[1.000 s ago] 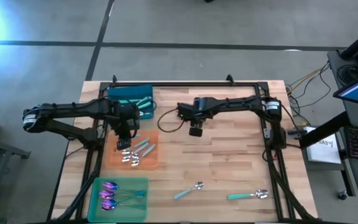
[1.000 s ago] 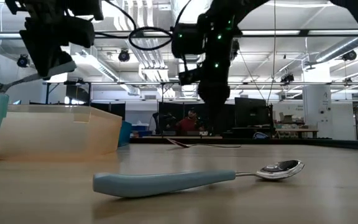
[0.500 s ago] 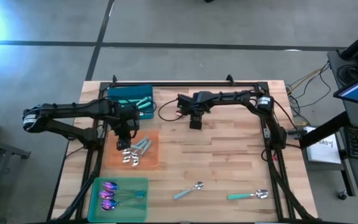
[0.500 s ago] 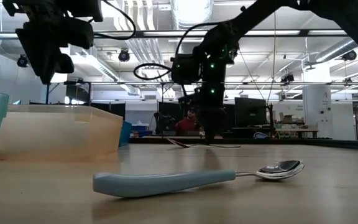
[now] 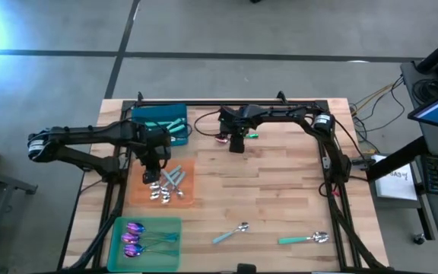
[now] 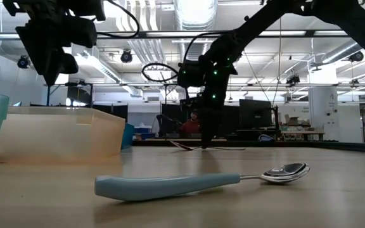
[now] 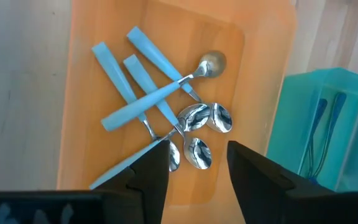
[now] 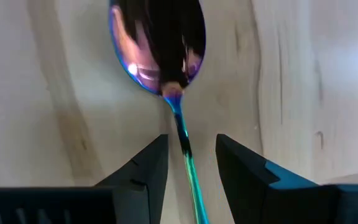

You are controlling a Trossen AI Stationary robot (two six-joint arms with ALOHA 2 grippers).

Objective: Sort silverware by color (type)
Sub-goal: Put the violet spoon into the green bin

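Note:
My left gripper (image 5: 151,176) (image 7: 196,149) hangs open over the orange bin (image 5: 192,196) at the table's left. Several silver spoons with pale-blue handles (image 7: 160,93) lie crossed in the bin. My right gripper (image 5: 236,145) (image 8: 190,142) stands open and low over an iridescent purple spoon (image 5: 222,138) that lies flat on the wood at the far middle. One finger stands on each side of the spoon's thin blue-green handle (image 8: 185,152), just behind the head (image 8: 157,43), without touching it.
A teal bin (image 5: 157,120) with teal-handled utensils stands at the far left. A green bin (image 5: 166,245) with purple spoons lies at the near left. A blue-handled and a green-handled spoon lie loose near the front edge, one close to the low camera (image 6: 195,182).
My left gripper has opened and let go a pale-blue-handled spoon, which now lies in the orange bin with the others. My right gripper has gone toward the table's far edge and down, and now stands over the purple spoon.

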